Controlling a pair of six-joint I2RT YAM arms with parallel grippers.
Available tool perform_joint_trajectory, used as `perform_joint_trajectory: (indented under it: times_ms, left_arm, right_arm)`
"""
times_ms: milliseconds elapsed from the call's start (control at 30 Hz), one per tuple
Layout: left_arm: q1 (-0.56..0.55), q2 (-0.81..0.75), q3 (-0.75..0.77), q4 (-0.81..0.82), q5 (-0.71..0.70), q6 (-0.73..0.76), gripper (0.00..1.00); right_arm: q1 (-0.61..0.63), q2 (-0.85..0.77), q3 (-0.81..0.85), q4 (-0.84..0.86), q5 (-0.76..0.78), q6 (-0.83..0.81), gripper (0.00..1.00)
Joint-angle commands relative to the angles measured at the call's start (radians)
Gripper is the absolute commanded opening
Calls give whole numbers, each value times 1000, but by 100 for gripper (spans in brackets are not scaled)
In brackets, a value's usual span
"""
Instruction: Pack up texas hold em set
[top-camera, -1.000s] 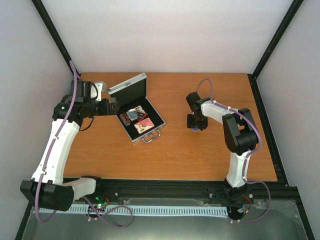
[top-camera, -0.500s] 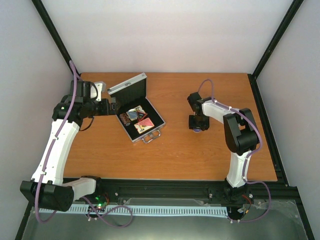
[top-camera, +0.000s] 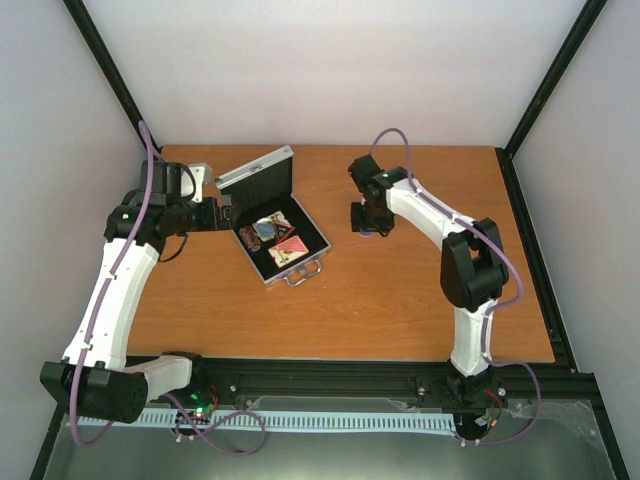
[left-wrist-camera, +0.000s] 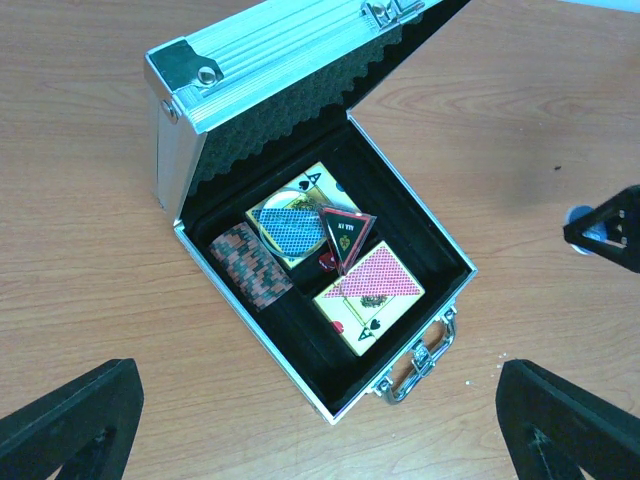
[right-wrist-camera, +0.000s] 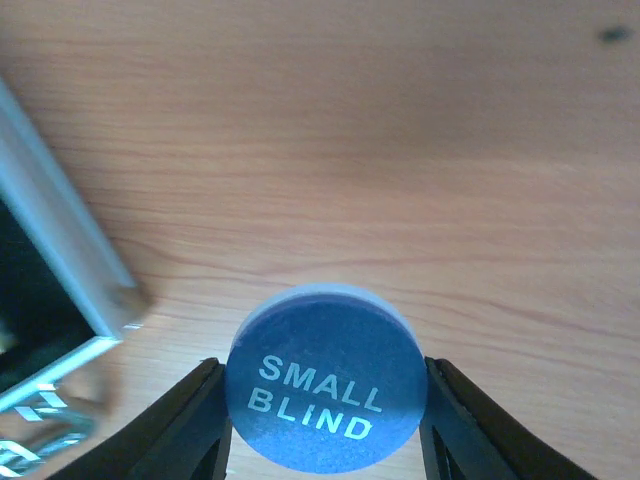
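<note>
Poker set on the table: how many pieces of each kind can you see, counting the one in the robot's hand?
Silver case: 1
Card packs: 2, blue-backed and red-backed
Chip stack: 1
Triangular marker: 1
Blue SMALL BLIND disc, in the right hand: 1
Total: 6; small red pieces beneath the marker are too hidden to count.

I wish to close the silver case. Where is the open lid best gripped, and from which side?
Grip the lid by its free rim, the ribbed edge carrying the latches, coming down from above with one finger on each face. The lid stands nearly upright on its hinge, so that rim is the highest, unobstructed part.
</note>
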Motion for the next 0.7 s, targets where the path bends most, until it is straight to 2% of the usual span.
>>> perform_joint_trajectory:
  times_ms: [0, 333, 667]
  left_arm:
    - [-2, -7, 17, 6, 0, -1, 100]
    - [-2, -3, 40, -2, -5, 0, 100]
    - [-2, -8, 28, 4, 2, -2, 100]
  right_arm:
    - [75, 98, 133, -48, -31, 28, 42]
    - [227, 380, 613, -130, -104, 59, 42]
    - [291, 470, 678, -77, -204, 110, 41]
